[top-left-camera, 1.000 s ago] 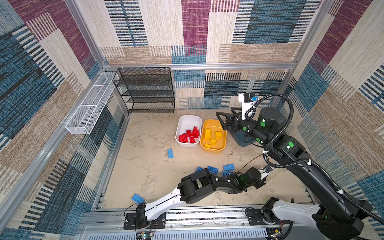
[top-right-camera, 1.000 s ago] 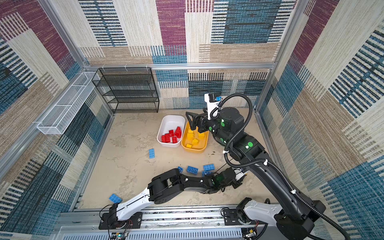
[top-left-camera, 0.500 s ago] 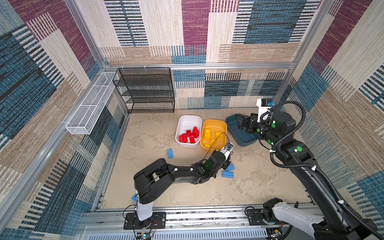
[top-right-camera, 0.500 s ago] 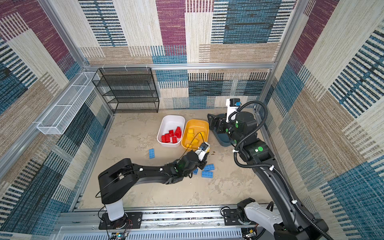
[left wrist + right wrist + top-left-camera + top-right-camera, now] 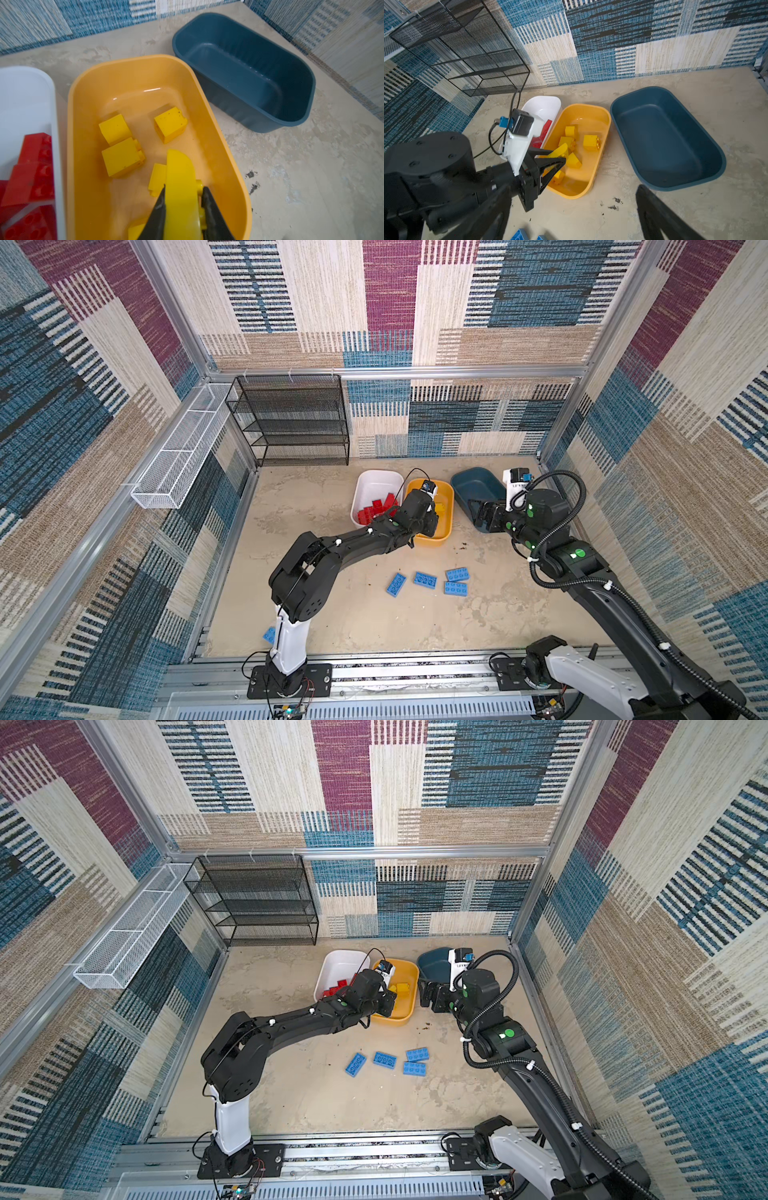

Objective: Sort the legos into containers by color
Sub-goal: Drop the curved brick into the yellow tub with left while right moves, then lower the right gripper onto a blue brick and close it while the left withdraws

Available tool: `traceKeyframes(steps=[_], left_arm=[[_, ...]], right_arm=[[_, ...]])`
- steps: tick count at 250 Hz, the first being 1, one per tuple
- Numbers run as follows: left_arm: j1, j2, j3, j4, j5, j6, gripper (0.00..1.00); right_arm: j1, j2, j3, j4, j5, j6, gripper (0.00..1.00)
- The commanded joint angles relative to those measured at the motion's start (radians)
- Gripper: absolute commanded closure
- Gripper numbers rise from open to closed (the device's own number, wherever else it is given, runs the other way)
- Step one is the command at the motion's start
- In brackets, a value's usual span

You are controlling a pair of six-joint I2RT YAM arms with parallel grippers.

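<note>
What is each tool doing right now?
Left tool: closed on a yellow lego over the yellow tub.
Right tool: open, holding nothing.

Left arm (image 5: pixel 332 556): stretched forward and rightward, elbow bent.
Left gripper (image 5: pixel 184 188): jaws clamped on a yellow lego (image 5: pixel 180 174).
Right arm (image 5: pixel 582 572): raised forward, wrist turned leftward.
Right gripper (image 5: pixel 478 516): jaws spread wide, holding nothing.

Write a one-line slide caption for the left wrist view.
Left gripper, shut on a yellow lego, hovers over the yellow tub, with the teal tub empty beside it.
</note>
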State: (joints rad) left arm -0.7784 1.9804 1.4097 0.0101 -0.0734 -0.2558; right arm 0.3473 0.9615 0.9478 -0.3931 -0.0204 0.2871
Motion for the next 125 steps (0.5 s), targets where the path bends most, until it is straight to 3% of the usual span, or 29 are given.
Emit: traceKeyframes(steps=[1,73,125], left_arm=[[0.017,0.017,0.043,-0.084,0.061,-0.037,0.71],[0.025,-0.089,0.009,-0.112,0.001,-0.058,0.19],[0.024,-0.338,-0.199,-0.062,-0.007,-0.117,0.16]], right_arm=[[0.002,-0.016,-0.036,0.022,-0.028,0.008,0.06],[0.012,-0.002,-0.123,-0.029,-0.088,0.013,0.08],[0.094,0.077,-0.192,-0.076,-0.014,0.022,0.08]])
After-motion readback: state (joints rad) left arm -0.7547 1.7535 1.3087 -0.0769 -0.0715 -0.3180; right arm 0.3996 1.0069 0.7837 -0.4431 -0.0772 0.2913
